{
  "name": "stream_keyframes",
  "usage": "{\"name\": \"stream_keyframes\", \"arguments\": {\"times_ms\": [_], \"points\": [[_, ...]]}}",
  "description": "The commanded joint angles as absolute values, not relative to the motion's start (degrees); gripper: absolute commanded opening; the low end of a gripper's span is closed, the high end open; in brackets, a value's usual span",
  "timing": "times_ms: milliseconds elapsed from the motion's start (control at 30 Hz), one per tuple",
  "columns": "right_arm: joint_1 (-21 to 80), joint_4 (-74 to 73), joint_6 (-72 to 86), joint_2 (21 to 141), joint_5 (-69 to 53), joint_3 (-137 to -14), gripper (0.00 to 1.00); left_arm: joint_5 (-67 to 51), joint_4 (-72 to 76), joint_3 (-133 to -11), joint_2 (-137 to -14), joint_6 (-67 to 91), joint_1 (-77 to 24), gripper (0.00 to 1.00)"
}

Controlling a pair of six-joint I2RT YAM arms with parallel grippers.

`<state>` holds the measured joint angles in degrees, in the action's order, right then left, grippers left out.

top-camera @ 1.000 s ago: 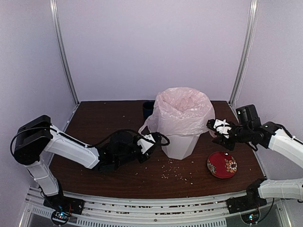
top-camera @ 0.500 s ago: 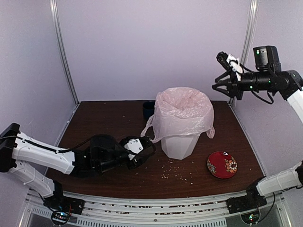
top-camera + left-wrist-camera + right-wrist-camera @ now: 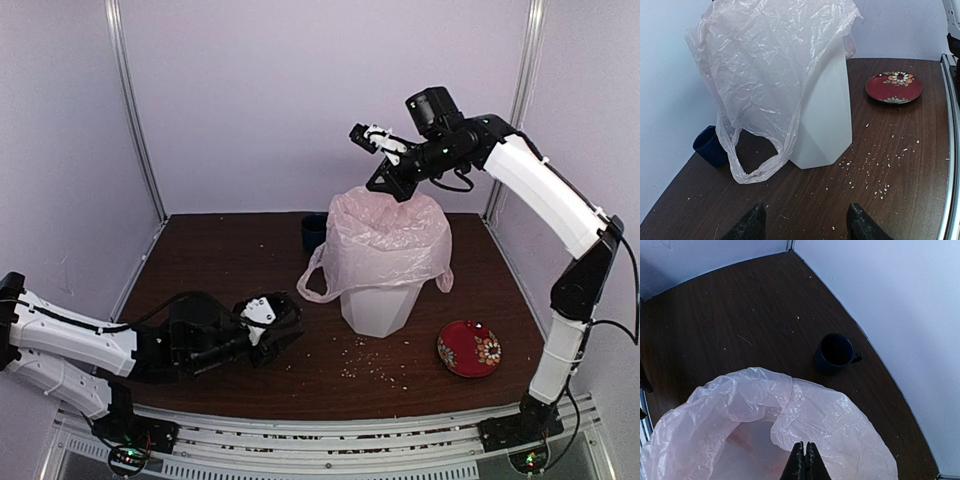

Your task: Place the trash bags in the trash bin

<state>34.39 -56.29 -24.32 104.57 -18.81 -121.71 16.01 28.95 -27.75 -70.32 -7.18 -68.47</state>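
Right claw (image 3: pixel 804 447) is hanging pinched shut just above the pink trash bag (image 3: pixel 385 240), gripping nothing. That bag is lining and draping over the white trash bin (image 3: pixel 375 308), which is standing on the counter (image 3: pixel 220 270) with one handle loop (image 3: pixel 742 177) dangling down its left side. Left claw (image 3: pixel 807 212) is hovering well above the counter near that loop, spread wide and empty. A dark blue cup (image 3: pixel 312 232) is sitting behind the bin, and a red plate (image 3: pixel 470 348) is lying to its right, among scattered crumbs.

Pink trash bag (image 3: pixel 385 240) lines upright white trash bin (image 3: pixel 378 305).
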Motion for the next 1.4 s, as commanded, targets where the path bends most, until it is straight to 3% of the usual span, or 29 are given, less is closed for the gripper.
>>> {"name": "stream_keyframes", "arguments": {"times_ms": [0,567,867,1100,1367], "points": [[34.7,-60.4,-25.5,108.9,-13.6,-125.1,0.01,14.7,32.0,-27.0,-71.6,-4.2,-68.7,0.56],[35.5,-68.5,-35.2,114.0,-8.6,-126.6,0.0,13.0,39.8,-26.5,-79.6,-2.2,-68.9,0.56],[39.1,-68.9,-37.0,106.8,-13.5,-123.7,0.0,12.3,39.2,-27.6,-81.9,-1.3,-69.0,0.56],[38.1,-77.1,-39.2,114.5,-16.7,-124.0,0.0,13.0,39.2,-26.0,-79.8,0.2,-69.4,0.55],[33.1,-77.0,-40.3,115.5,-17.7,-126.5,0.0,12.4,40.8,-25.2,-83.2,1.0,-69.6,0.55]]}}
